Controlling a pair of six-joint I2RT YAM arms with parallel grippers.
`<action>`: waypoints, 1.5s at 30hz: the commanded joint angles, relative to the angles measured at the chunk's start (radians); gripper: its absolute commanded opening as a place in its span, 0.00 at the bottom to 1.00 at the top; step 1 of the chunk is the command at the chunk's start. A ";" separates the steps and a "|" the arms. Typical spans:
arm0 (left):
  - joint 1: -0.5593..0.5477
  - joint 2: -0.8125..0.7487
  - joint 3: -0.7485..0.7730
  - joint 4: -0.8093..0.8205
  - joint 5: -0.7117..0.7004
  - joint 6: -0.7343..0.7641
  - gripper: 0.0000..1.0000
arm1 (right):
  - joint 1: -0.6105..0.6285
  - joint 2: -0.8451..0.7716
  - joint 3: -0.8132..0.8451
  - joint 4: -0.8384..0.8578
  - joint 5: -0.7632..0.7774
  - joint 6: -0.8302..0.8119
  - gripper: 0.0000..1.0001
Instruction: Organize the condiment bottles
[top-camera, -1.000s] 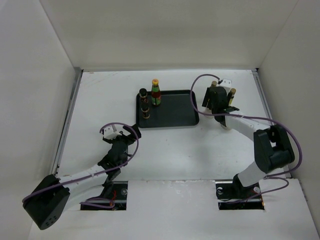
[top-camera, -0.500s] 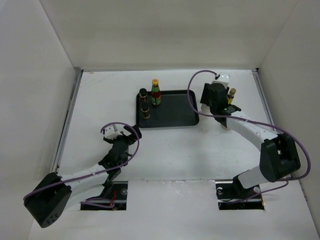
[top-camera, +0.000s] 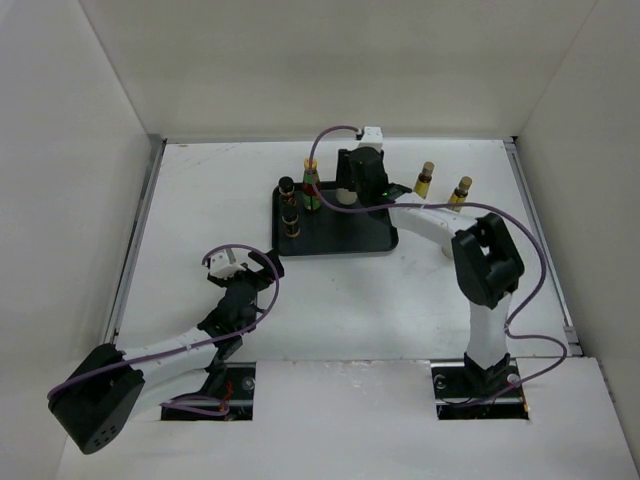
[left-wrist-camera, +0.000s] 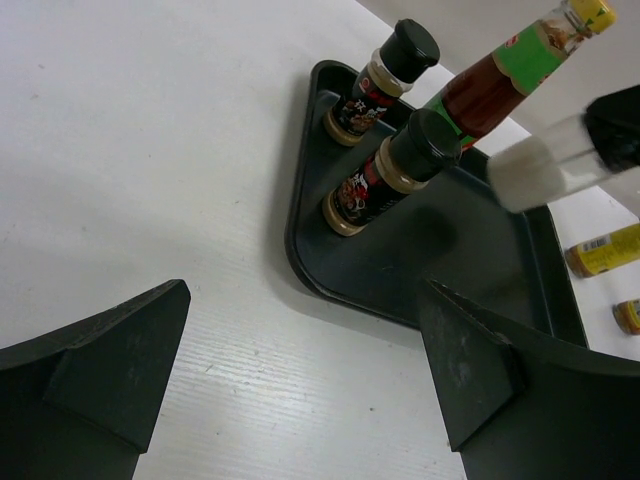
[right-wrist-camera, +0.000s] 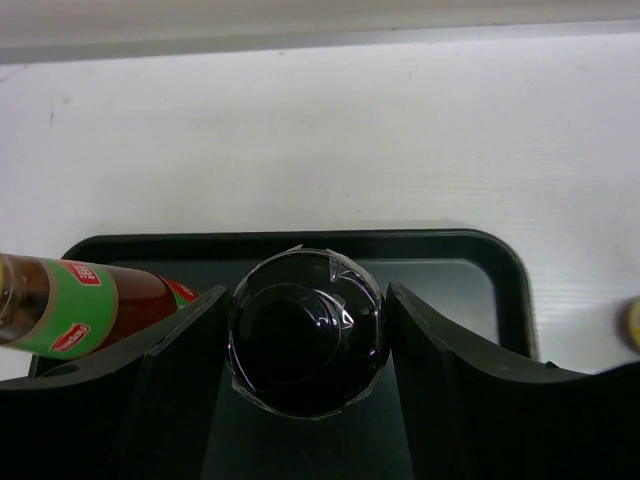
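- Condiment bottles (left-wrist-camera: 390, 175) stand in two groups: four at the black tray (top-camera: 385, 238) and two on the bare desk (top-camera: 200, 200) to its right.
- Two dark jars (top-camera: 291, 220) with black caps stand upright along the tray's left edge, one behind the other, with a small gap between them.
- A green-red bottle (top-camera: 311, 185) with a yellow cap stands upright in the tray's far-left part, just beside the farther jar.
- A whitish bottle (left-wrist-camera: 540, 165) with a black cap is clamped between the right fingers (right-wrist-camera: 190, 380), one on each side of it. It is over the far middle of the tray, just right of the green-red bottle. Whether its base touches the tray floor cannot be told.
- Two slim brown bottles (top-camera: 425, 180) with yellow caps stand upright on the desk, near each other, beyond the tray's far-right corner.
- The left fingers (left-wrist-camera: 110, 375) are spread wide apart and hold nothing, over the desk by the tray's near-left corner.
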 joint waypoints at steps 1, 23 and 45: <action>-0.007 -0.004 0.020 0.055 0.007 -0.009 1.00 | 0.018 0.031 0.135 0.063 -0.017 0.007 0.55; -0.004 -0.007 0.019 0.054 0.008 -0.006 1.00 | 0.050 -0.055 0.053 0.042 0.030 0.059 0.90; -0.060 0.057 0.045 0.073 0.030 -0.007 1.00 | -0.276 -0.895 -0.807 -0.225 0.310 0.206 1.00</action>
